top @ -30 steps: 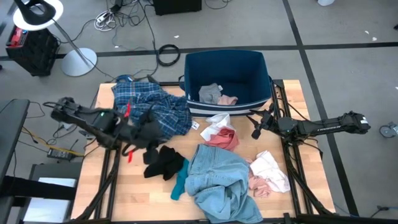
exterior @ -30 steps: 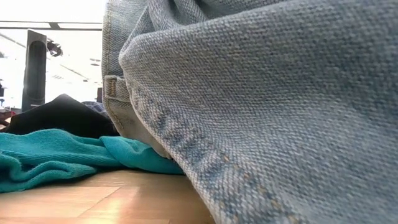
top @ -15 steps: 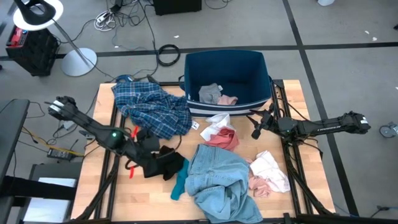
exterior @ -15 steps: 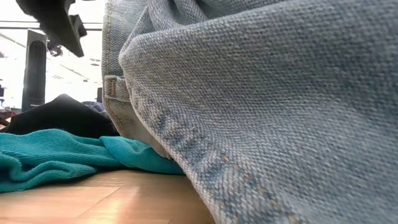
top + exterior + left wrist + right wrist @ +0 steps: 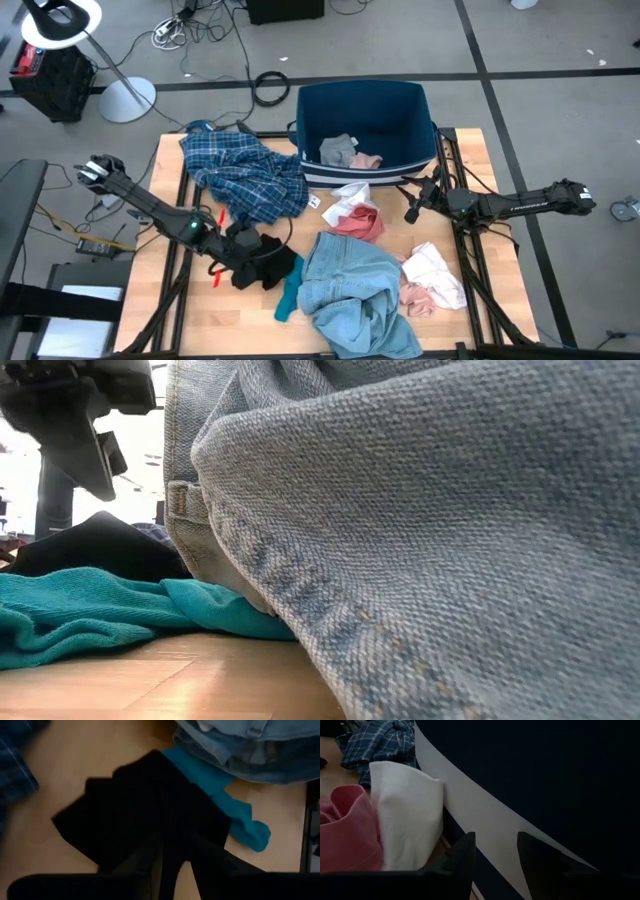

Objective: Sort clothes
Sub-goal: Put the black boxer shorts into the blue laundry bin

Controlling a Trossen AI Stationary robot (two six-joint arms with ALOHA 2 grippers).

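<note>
Now left tool (image 5: pixel 175 862), fingers nearly closed, over black garment (image 5: pixel 140 805); right tool (image 5: pixel 492 852) parted, empty.

**Four cameras: one overhead, one at table level, two on the wrists**

The high view looks straight down on the whole table (image 5: pixel 170 310), both arms and the surrounding floor. The low view sits at tabletop height, pressed close to the light-blue denim piece (image 5: pixel 430 530), which fills most of its frame, with the teal sock (image 5: pixel 90 615) beside it. The left wrist view looks down at close range past its fingers onto the black garment (image 5: pixel 135 815), sharing sock and denim with the low view. The right wrist view faces the dark-blue bin (image 5: pixel 545 775) wall from very near.
</note>
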